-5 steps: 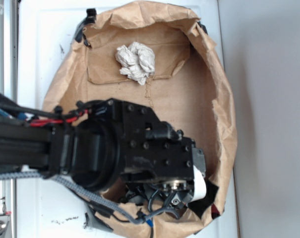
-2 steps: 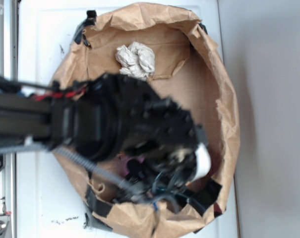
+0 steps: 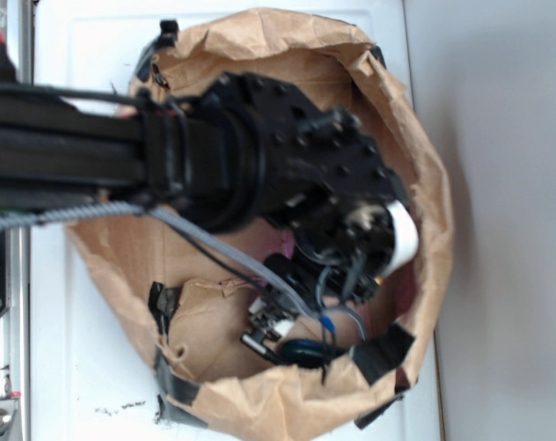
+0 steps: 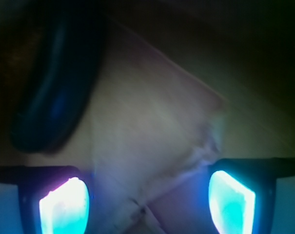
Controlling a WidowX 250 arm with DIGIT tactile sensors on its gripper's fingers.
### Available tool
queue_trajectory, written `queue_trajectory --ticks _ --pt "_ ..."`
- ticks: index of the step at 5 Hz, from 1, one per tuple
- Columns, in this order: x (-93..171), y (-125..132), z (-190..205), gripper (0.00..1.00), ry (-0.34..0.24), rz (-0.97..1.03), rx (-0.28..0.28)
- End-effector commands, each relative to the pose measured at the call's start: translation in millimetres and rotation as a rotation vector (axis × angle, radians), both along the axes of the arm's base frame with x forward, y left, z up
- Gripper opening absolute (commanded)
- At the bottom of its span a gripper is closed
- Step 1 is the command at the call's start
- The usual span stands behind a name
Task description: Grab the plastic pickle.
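Claw (image 4: 147, 202) spread wide over the brown paper (image 4: 152, 131) — pickle (image 4: 57, 92) lying just ahead, ungripped.

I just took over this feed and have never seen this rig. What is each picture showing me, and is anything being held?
The exterior view looks down on a black robot arm reaching into a brown paper bag. The wrist view looks out from the arm's end; the two glowing shapes at the bottom are its fingers, spread apart with only paper between them, so nothing is held. The dark glossy curved shape at upper left is the plastic pickle, lying off to the side of the gripper.
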State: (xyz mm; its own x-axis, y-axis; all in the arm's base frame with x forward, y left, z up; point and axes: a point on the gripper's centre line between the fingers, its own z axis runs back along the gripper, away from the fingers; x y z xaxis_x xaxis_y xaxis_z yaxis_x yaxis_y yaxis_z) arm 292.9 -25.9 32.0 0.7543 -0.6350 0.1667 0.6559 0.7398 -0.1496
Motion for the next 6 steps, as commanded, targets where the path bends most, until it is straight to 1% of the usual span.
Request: queue_trajectory --ticks 1,2,3,6 --pt "-3 4 26 1.0 -0.093 -0.011 -0.029" --pt "-23 -43 56 1.0 -0.142 -0.06 -0.056" --pt "-16 -71 94 1.0 -0.163 -0.17 -0.037" --pt "-16 -71 94 1.0 -0.163 -0.17 -0.037"
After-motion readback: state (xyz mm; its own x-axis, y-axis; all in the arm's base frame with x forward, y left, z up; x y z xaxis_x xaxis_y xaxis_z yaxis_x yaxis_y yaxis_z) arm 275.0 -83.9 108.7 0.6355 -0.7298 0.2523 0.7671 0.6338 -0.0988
